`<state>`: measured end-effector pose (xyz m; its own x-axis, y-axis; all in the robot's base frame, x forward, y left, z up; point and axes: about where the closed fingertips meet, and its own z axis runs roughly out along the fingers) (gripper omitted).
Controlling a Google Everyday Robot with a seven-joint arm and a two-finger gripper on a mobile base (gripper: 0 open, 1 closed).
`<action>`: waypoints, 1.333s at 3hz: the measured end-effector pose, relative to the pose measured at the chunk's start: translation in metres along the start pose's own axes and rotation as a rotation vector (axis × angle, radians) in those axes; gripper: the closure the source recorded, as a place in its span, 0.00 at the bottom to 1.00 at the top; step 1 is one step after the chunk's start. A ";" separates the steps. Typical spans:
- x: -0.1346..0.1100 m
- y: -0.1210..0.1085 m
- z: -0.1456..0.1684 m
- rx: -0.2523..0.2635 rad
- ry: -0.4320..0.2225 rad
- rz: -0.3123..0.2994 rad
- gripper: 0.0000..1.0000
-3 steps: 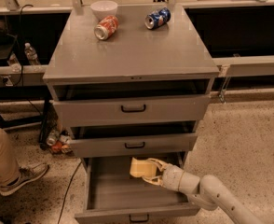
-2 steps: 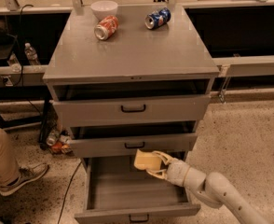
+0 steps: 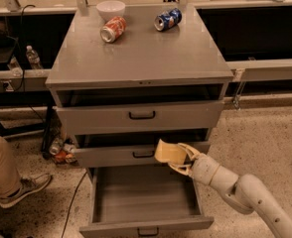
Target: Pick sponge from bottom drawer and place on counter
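Observation:
The pale yellow-tan sponge (image 3: 168, 152) is held in my cream gripper (image 3: 178, 157), which is shut on it. It hangs in the air above the open bottom drawer (image 3: 104, 195), in front of the right part of the middle drawer (image 3: 111, 155). My arm (image 3: 245, 195) reaches in from the lower right. The bottom drawer is pulled far out and its inside shows nothing in it. The grey counter (image 3: 141, 53) is the cabinet top, well above the gripper.
On the counter's far end lie a red can (image 3: 112, 29), a blue can (image 3: 167, 19) and a white bowl (image 3: 110, 7). The top drawer (image 3: 141, 115) is slightly open. A person's leg and shoe (image 3: 14, 185) are at the left. Bottles lie on the floor (image 3: 59, 150).
My gripper has risen with the sponge, from low over the bottom drawer's inside to the height of the middle drawer's front, and moved slightly right.

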<state>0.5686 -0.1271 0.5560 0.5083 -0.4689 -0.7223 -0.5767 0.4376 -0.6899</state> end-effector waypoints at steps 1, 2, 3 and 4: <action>-0.023 -0.041 -0.014 0.053 0.015 -0.068 1.00; -0.023 -0.044 -0.013 0.052 0.015 -0.072 1.00; -0.035 -0.089 -0.016 0.059 0.027 -0.142 1.00; -0.046 -0.127 -0.018 0.065 0.037 -0.201 1.00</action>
<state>0.6069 -0.1744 0.6780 0.5839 -0.5792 -0.5688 -0.4229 0.3811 -0.8221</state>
